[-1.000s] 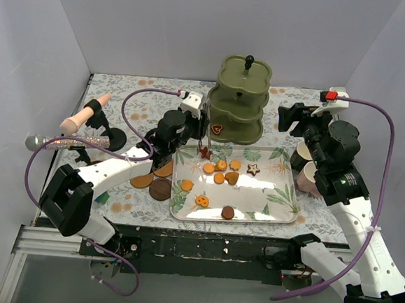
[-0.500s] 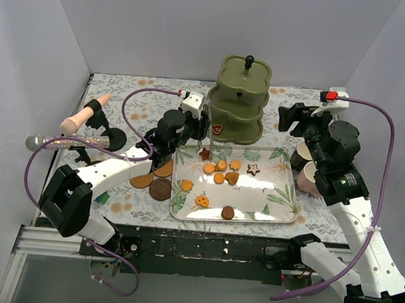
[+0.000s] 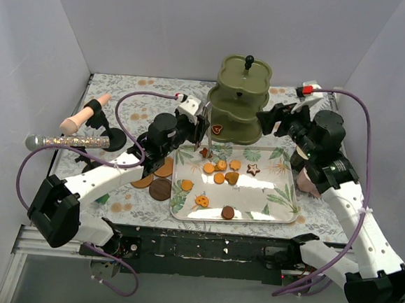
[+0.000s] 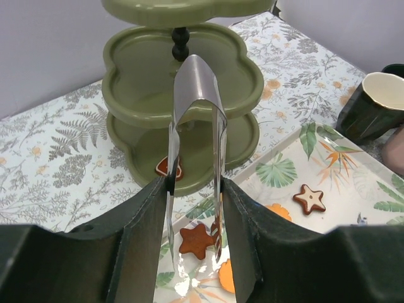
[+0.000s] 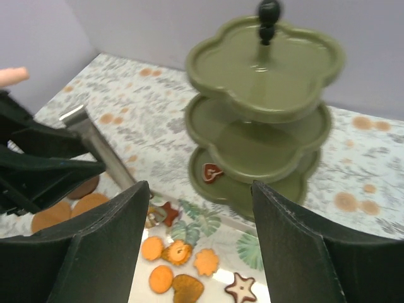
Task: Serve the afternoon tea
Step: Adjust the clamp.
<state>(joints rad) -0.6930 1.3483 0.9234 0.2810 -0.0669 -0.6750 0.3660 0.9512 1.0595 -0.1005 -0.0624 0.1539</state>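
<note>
At far-left corner of the leaf-print tray (image 3: 255,198) we note L gripper (image 4: 192,189) clamped on metal tongs (image 4: 197,120), tong tips apart over a brown star biscuit (image 4: 194,240). Red-brown heart biscuit (image 5: 212,172) lies on btm tier of olive-green three-tier stand (image 3: 240,102). R gripper (image 5: 199,189) has jaws apart, empty, near stand.

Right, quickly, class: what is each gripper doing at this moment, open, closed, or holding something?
Left gripper: closed on the metal tongs.
Right gripper: open, holding nothing.
</note>
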